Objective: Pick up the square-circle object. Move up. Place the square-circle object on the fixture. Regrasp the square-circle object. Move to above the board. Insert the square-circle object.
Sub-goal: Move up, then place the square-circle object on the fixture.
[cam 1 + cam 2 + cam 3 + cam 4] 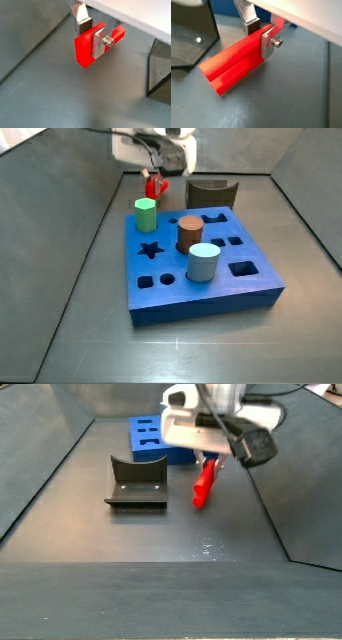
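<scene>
The tool (pixel 210 462) — beside the fixture (pixel 136 482) — grips the square-circle object (pixel 205 484) clear of the floor; no writing legible.

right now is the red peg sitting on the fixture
No. In a side view the red peg hangs clamped in the gripper, beside the fixture and apart from it.

Soft even light, slight blur
</scene>
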Controlling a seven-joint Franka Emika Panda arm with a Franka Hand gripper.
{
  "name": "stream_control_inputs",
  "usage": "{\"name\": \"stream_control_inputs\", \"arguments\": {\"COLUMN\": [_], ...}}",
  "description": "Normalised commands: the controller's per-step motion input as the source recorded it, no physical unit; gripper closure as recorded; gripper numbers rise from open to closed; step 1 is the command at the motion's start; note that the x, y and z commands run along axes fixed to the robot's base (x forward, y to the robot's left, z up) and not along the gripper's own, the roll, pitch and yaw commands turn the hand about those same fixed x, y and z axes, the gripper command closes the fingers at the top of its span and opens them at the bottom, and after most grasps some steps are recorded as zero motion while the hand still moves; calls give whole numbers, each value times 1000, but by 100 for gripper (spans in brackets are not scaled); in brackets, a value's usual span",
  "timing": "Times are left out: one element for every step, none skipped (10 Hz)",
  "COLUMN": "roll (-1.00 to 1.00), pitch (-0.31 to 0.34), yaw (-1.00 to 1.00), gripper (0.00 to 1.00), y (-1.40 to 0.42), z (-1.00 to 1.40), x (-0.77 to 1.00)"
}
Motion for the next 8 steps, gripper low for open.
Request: {"name": "stream_control_inputs", "arguments": {"roll": [2,6,12,0,4,4,10,12], "pitch": [63,60,47,0,-3,8,20,27], "yaw": [-30,-27,-23,0,2,2,0,0], "gripper": [100,100,100,100,100,100,100,100], "y": [6,8,10,0,0,1,5,7], "z": [575,474,257,1000,1000,1000,1000,1000], "x": [-28,-23,-18,0,2,-3,-8,-12]}}
